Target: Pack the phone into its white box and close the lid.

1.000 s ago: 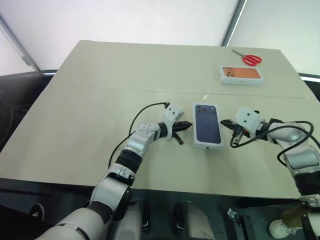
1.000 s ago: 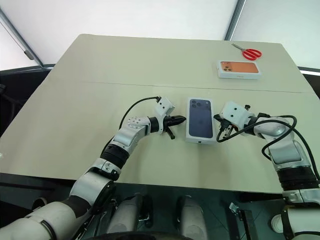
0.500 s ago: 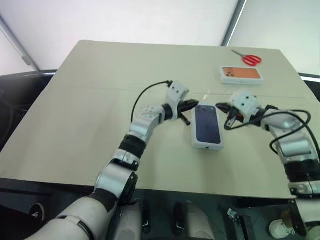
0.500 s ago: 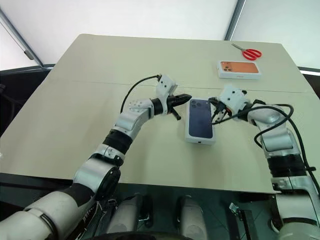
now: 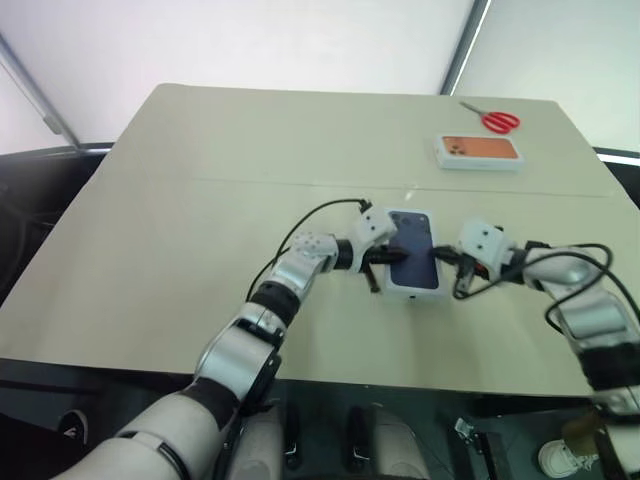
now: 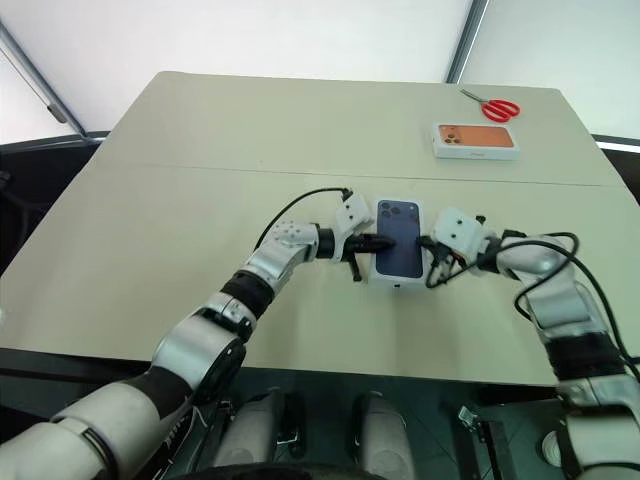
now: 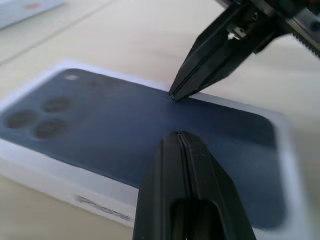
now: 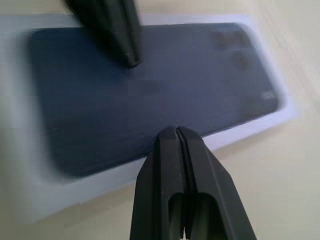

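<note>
the white phone box lies closed, flat, with a dark phone back pictured on its lid, at the middle of the desk toward its 6 o'clock edge. the pictured camera cluster sits at the 11 o'clock corner, and a thin white rim frames the picture on all sides. so the packing half of the job may be done. i cannot tell whether the phone is inside.

my left gripper comes in from 9 o'clock, fully closed and holding nothing, its tip on the dark phone picture. my right gripper comes in from 3 o'clock, also fully closed and empty, its tip at the picture's 3 o'clock edge.

the lid, as i judge it, is already on.

as for writing, the box's side wall carries a small grey word in the left wrist view, too blurred to read. at 1 o'clock from the box lie another white box with an orange phone picture and, beyond it, red scissors; i can read no brand on either.
</note>
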### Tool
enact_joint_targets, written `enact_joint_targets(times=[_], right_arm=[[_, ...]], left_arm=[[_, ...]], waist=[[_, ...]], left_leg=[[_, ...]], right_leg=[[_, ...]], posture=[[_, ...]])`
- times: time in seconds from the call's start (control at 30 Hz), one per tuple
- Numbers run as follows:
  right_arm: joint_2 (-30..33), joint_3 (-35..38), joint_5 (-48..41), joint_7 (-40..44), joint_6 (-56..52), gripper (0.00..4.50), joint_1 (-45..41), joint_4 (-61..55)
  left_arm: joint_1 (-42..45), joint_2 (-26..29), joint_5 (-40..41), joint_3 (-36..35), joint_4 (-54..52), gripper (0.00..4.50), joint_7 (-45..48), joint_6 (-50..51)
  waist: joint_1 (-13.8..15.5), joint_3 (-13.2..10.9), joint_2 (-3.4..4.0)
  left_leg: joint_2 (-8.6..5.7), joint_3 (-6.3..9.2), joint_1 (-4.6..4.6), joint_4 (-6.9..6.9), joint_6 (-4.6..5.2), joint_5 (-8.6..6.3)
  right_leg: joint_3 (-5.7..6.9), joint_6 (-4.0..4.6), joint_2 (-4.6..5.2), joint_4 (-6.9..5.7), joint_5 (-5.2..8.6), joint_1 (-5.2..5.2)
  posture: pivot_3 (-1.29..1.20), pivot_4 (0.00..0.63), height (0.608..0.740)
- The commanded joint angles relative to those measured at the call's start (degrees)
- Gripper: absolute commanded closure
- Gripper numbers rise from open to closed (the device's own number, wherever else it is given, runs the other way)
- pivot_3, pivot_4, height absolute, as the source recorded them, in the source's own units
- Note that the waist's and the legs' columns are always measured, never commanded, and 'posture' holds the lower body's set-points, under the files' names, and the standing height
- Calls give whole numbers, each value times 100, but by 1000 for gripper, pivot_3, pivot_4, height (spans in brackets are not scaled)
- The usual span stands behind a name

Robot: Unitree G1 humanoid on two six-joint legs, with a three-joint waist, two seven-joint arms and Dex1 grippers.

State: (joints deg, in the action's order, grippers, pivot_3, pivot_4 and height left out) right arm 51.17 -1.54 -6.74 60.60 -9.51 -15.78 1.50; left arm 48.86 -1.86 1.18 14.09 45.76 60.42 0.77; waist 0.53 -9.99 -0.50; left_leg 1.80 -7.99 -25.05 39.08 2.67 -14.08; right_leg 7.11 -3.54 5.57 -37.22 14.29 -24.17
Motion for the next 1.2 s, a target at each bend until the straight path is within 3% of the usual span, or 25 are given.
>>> enact_joint_targets(times=[0.03, 0.17, 0.23, 0.33, 0.5, 0.8, 0.97, 1.2], right_arm=[[226, -41, -360, 543, -363, 4466, 419, -549], [-72, 213, -591, 161, -754, 4466, 55, -338], [-369, 506, -1159, 18, -1486, 3915, -403, -232], [-614, 693, -1419, -88, -1645, 2568, -742, -234], [-758, 735, -1546, -131, -1620, 10, -1091, -42], [-584, 731, -1568, 348, -1257, 0, -1116, 296], [-350, 864, -1417, 592, -786, 0, -924, 585], [-100, 1114, -1436, 706, -457, 0, -591, 869]], left_arm=[[-476, 286, 93, 224, -693, 4500, 510, 447], [-669, 481, 317, -76, -1317, 4500, 201, 868], [-580, 619, 762, -541, -1733, 3944, 67, 1257], [-549, 1035, 982, -969, -2129, 2624, -159, 1478], [-755, 2103, 1224, -1432, -2570, 60, -15, 1497], [-2032, 3991, 1438, -2177, -2951, 18, 412, 1039], [-2757, 4427, 1747, -2640, -3353, 18, 385, 1225], [-3977, 4601, 2231, -3174, -4332, 18, 168, 1773]], waist=[[-23, 11, -3], [-38, 18, -4], [-58, 12, 0], [-59, 10, 4], [-82, 10, 6], [-126, 6, 12], [-105, 6, 11], [-131, 4, 15]], left_leg=[[1, 0, 2, 0, 26, -16], [3, 2, 20, -1, 38, -25], [3, 2, 19, 0, 38, -25], [2, 2, -13, 1, 34, -21], [-1, 1, -23, 2, -2, 1], [-4, 0, -23, 2, 0, -1], [-5, 0, -25, 2, 2, -5], [-7, -1, -23, -5, 2, -8]], right_leg=[[0, 1, 0, 0, 0, 1], [-1, 3, 2, 2, 0, 17], [-3, 5, 4, 3, -1, 15], [-3, 5, 8, -7, -2, -22], [0, 3, 4, -8, -3, -28], [0, 3, 6, -6, -3, -27], [0, 4, 15, -2, -2, -28], [-1, 5, 29, -1, -1, -31]], posture=[[0, 150, 738], [0, 150, 738], [0, 150, 738], [0, 150, 738], [0, 150, 738], [0, 150, 738], [0, 150, 738], [0, 150, 738]])
